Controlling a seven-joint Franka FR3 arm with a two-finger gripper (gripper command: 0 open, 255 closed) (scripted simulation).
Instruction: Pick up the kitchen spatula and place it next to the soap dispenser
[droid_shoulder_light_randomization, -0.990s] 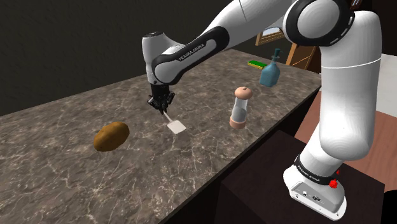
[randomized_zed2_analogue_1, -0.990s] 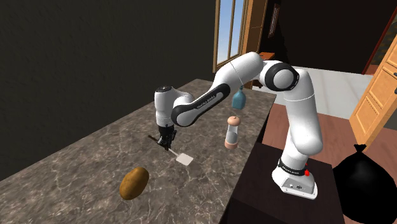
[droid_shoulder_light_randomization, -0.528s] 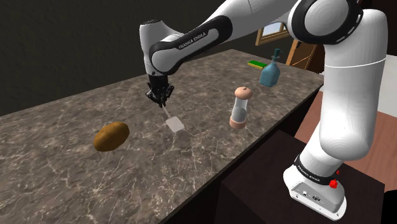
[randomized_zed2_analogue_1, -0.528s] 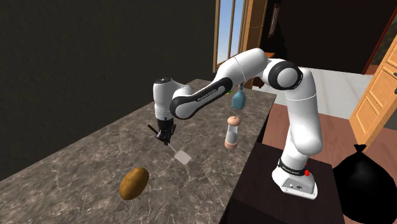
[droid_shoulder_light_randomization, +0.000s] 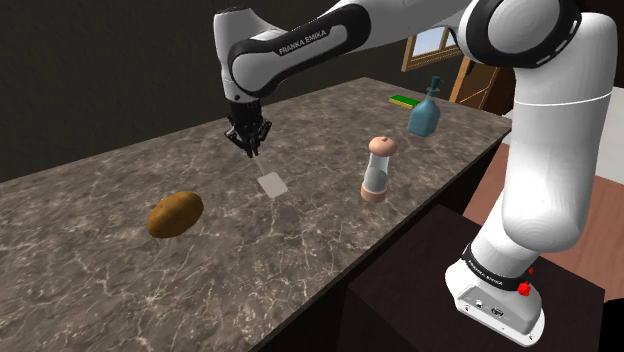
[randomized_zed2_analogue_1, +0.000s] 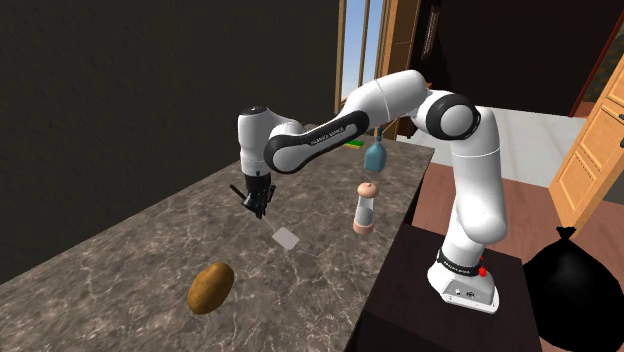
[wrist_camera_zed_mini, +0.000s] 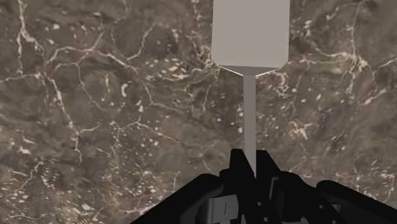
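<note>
The spatula hangs above the marble counter (droid_shoulder_light_randomization: 330, 230), its pale flat blade (droid_shoulder_light_randomization: 272, 184) (randomized_zed2_analogue_1: 286, 238) pointing down and away from the gripper. My gripper (droid_shoulder_light_randomization: 247, 140) (randomized_zed2_analogue_1: 256, 203) is shut on the thin handle. In the wrist view the handle (wrist_camera_zed_mini: 250, 121) runs out from between the black fingers (wrist_camera_zed_mini: 239, 167) of the gripper (wrist_camera_zed_mini: 250, 170) to the blade (wrist_camera_zed_mini: 250, 32). The soap dispenser, a blue bottle (droid_shoulder_light_randomization: 425, 112) (randomized_zed2_analogue_1: 374, 155), stands far off near the counter's far end.
A brown potato (droid_shoulder_light_randomization: 175, 214) (randomized_zed2_analogue_1: 211, 287) lies on the counter at the shoulder view's left. A clear shaker with a tan cap (droid_shoulder_light_randomization: 378, 168) (randomized_zed2_analogue_1: 365, 207) stands between spatula and dispenser. A green pad (droid_shoulder_light_randomization: 404, 100) lies by the dispenser. A black bag (randomized_zed2_analogue_1: 575, 290) sits on the floor.
The gripper has risen with the spatula; the blade has lifted off the counter and now hangs in the air. The arm's wrist has moved up and slightly toward the shoulder view's left.
</note>
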